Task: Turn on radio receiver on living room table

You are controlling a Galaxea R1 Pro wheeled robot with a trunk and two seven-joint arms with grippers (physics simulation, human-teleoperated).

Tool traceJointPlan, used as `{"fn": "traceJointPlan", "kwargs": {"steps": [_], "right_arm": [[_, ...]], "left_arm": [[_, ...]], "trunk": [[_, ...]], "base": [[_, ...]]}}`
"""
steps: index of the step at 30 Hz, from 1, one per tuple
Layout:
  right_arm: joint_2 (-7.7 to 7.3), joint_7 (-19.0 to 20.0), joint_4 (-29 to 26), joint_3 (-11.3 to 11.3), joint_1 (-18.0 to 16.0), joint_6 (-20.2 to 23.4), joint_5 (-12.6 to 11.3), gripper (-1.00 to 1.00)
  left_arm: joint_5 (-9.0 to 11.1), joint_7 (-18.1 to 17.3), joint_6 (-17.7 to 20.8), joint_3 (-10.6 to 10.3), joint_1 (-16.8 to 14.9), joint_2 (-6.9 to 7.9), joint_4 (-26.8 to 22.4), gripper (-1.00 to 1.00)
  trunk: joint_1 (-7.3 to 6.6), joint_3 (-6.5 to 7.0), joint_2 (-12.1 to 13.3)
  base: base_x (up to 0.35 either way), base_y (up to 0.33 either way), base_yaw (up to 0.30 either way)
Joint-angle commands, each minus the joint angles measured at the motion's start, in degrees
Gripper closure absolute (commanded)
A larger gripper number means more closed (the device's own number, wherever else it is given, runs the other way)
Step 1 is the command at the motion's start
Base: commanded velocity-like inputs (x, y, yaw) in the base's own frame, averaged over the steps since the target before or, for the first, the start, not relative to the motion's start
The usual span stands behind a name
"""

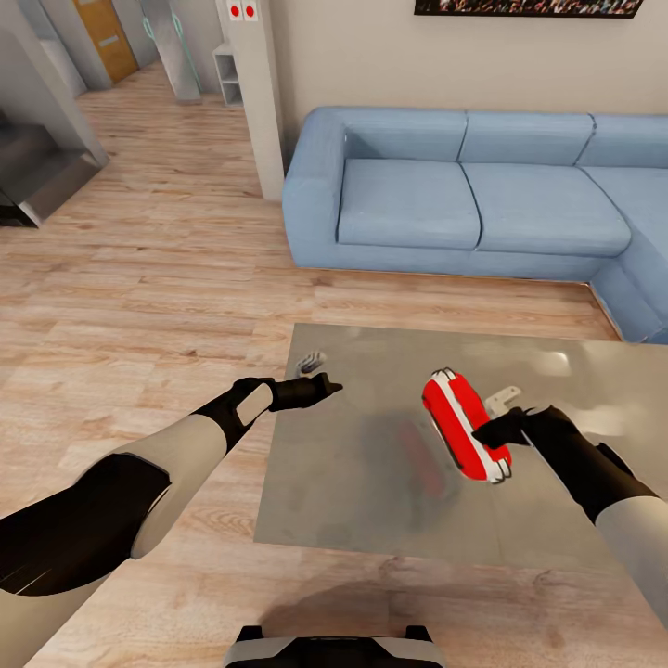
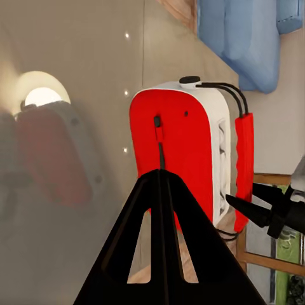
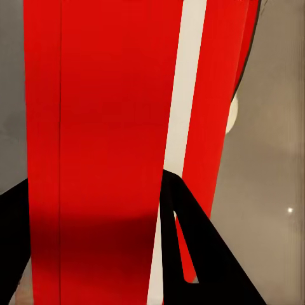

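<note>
1. The radio (image 1: 463, 425) sits at centre right of the head view, held in the air above the grey table (image 1: 353, 482).
2. My right gripper (image 1: 492, 433) is at its near end; in the wrist picture my fingers (image 3: 190, 254) straddle the red handle, apart and touching it.
3. I grip it by the handle and hold it up.
4. My left gripper (image 1: 327, 383) hovers left, fingers together, ready to brace.

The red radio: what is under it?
The radio hangs in the right gripper with only air right under it, above the glossy grey table, which mirrors it faintly. The right gripper's fingers cover its near end.
</note>
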Motion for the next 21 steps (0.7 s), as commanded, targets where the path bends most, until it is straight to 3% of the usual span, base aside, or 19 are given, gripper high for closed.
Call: {"fn": "traceJointPlan", "kwargs": {"steps": [1,17,18,21], "right_arm": [[0.15,-0.3,0.0,0.0,0.0,-0.3,-0.1,1.0],[0.71,-3.9,4.6,0.0,0.0,-5.0,-3.7,1.0],[0.69,-3.9,4.8,0.0,0.0,-9.0,-3.8,1.0],[0.69,-3.9,4.9,0.0,0.0,-9.1,-3.9,1.0]], "left_arm": [[0.0,0.0,0.0,0.0,0.0,0.0,0.0,1.0],[-0.1,0.0,0.3,0.0,0.0,0.0,0.0,1.0],[-0.1,0.0,0.3,0.0,0.0,0.0,0.0,1.0],[-0.1,0.0,0.3,0.0,0.0,0.0,0.0,1.0]], "trunk": [[-0.01,0.0,0.0],[-0.01,0.0,0.0],[-0.01,0.0,0.0],[-0.01,0.0,0.0]], "base": [[0.0,0.0,0.0],[0.0,0.0,0.0],[0.0,0.0,0.0],[0.0,0.0,0.0]]}}
